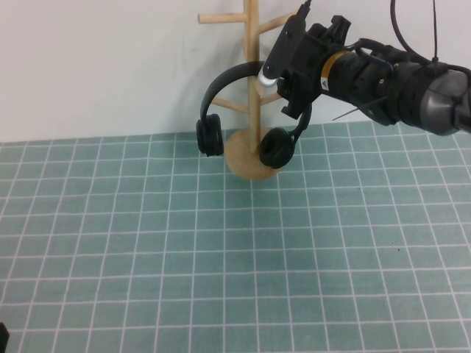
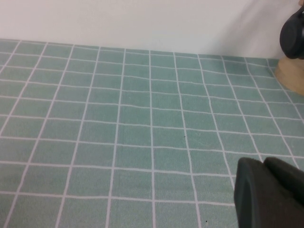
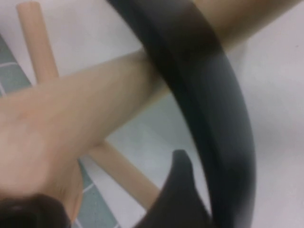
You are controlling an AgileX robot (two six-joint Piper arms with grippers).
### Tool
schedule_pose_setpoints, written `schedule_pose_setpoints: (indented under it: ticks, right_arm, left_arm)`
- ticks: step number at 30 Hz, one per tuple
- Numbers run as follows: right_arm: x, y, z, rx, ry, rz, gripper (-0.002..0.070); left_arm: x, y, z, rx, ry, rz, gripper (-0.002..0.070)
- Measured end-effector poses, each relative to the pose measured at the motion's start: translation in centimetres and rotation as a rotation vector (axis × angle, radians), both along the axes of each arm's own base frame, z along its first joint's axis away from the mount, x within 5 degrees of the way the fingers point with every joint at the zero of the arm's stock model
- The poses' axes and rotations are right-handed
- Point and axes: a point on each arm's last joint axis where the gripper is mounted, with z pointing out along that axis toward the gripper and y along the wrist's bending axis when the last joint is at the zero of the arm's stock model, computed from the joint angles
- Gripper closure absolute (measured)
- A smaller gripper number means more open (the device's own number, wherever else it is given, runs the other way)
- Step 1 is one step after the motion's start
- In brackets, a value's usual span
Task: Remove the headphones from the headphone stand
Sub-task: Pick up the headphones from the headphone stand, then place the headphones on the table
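Observation:
The black headphones (image 1: 221, 84) hang by their headband on a peg of the light wooden headphone stand (image 1: 252, 29) at the back of the table, one ear cup on each side of the pole. My right gripper (image 1: 283, 79) is at the headband's right side, close against the pole. In the right wrist view the headband (image 3: 209, 95) runs just beside one dark finger (image 3: 180, 190) with a thin gap between them; the other finger is hidden. My left gripper (image 2: 263, 162) is shut and empty, low at the table's front left.
The stand's round base (image 1: 243, 160) rests on the green gridded mat (image 1: 221, 257) near the white back wall. In the left wrist view one ear cup (image 2: 293, 33) and the base's edge (image 2: 292, 76) show at the far side.

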Motion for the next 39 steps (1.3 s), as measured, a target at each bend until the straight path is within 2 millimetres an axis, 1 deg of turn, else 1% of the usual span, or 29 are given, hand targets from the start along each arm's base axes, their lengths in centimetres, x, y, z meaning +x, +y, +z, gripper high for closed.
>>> schedule_pose_setpoints:
  ticks: [1,6,10,16,20,26,29,32,33,35,37,39]
  right_arm:
    - [0.1,0.0,-0.1,0.001,0.002,0.000,0.0246]
    - [0.1,0.1,-0.5,-0.003,0.015,-0.003,0.0425]
    - [0.1,0.2,-0.5,-0.001,0.015,0.000,0.0541]
    - [-0.4,0.4,-0.2,0.006,0.055,-0.026,0.0686]
    - [-1.2,0.5,0.8,-0.001,0.082,-0.051,0.0685]
    - [-3.3,0.2,4.1,0.034,0.104,-0.102,0.0685]
    - [-5.1,0.0,6.4,0.034,0.110,-0.128,0.0685]
    - [-7.8,-0.3,8.6,0.024,0.180,-0.190,0.0685]
    - [-8.9,-0.3,9.0,0.012,0.229,-0.215,0.0685]
    - [-10.9,-0.1,9.1,-0.008,0.359,-0.258,0.0685]
    - [-12.8,0.6,8.3,-0.012,0.519,-0.273,0.0685]
    - [-14.0,1.4,7.3,0.008,0.671,-0.264,0.0685]
  left_arm:
    - [0.0,0.0,0.0,0.000,0.000,0.000,0.0678]
    - [0.0,0.0,0.0,0.000,0.000,0.000,0.0678]
    - [0.0,0.0,0.0,0.000,0.000,0.000,0.0678]
    - [0.0,0.0,0.0,0.000,0.000,0.000,0.0678]
    - [0.0,0.0,0.0,0.000,0.000,0.000,0.0678]
    - [0.0,0.0,0.0,0.000,0.000,0.000,0.0678]
    - [0.0,0.0,0.0,0.000,0.000,0.000,0.0678]
    - [0.0,0.0,0.0,0.000,0.000,0.000,0.0678]
    - [0.0,0.0,0.0,0.000,0.000,0.000,0.0678]
    - [0.0,0.0,0.0,0.000,0.000,0.000,0.0678]
    - [0.0,0.0,0.0,0.000,0.000,0.000,0.0678]
    - [0.0,0.0,0.0,0.000,0.000,0.000,0.0678]
